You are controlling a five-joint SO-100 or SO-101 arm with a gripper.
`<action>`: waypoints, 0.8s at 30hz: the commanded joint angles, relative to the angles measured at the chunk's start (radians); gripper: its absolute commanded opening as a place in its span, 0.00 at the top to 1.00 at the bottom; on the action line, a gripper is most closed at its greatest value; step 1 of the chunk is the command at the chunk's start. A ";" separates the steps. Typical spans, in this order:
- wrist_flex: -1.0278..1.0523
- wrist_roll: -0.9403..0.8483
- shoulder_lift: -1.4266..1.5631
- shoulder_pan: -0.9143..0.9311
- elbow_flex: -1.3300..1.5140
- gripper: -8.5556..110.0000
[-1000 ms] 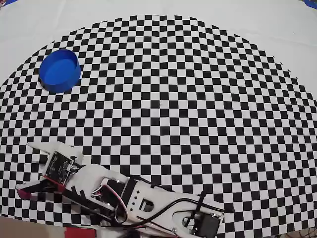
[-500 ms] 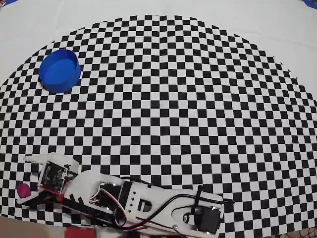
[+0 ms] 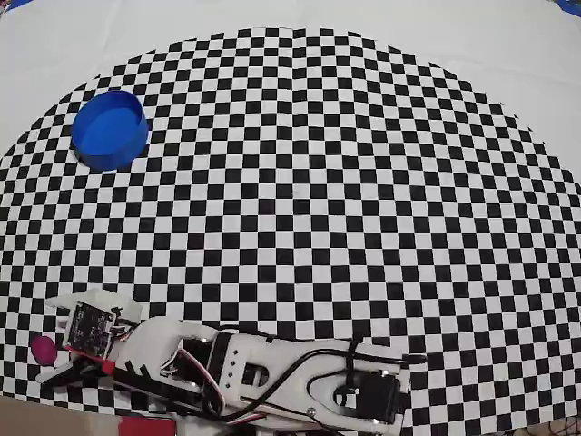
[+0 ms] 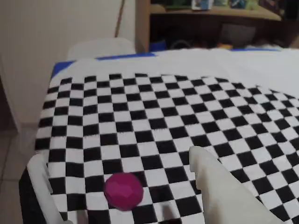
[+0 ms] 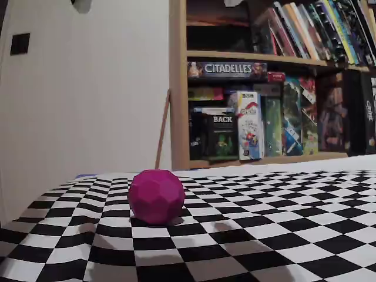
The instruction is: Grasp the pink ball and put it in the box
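Pink ball (image 4: 123,190): resting on the checkered surface (image 3: 300,209), lower left corner in the overhead view.
Claw (image 4: 126,179): spread wide, empty, ball below its fingers, untouched.
Box (image 3: 110,129): upper left in the overhead view, well apart.

A home room, likely a living room or hobby corner: in the fixed view a wooden bookshelf (image 5: 258,88) fills the upper right, stacked with board games (image 5: 226,70) and books (image 5: 329,29), beside a plain white wall (image 5: 88,88).
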 commanded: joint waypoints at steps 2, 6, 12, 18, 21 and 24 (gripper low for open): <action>-0.012 -0.009 -0.048 -0.011 -0.023 0.62; -0.014 -0.009 -0.118 -0.011 -0.064 0.62; -0.015 -0.009 -0.172 -0.011 -0.094 0.62; -0.015 -0.009 -0.273 -0.018 -0.150 0.62; -0.015 -0.005 -0.334 -0.021 -0.190 0.62; -0.015 -0.006 -0.391 -0.023 -0.224 0.62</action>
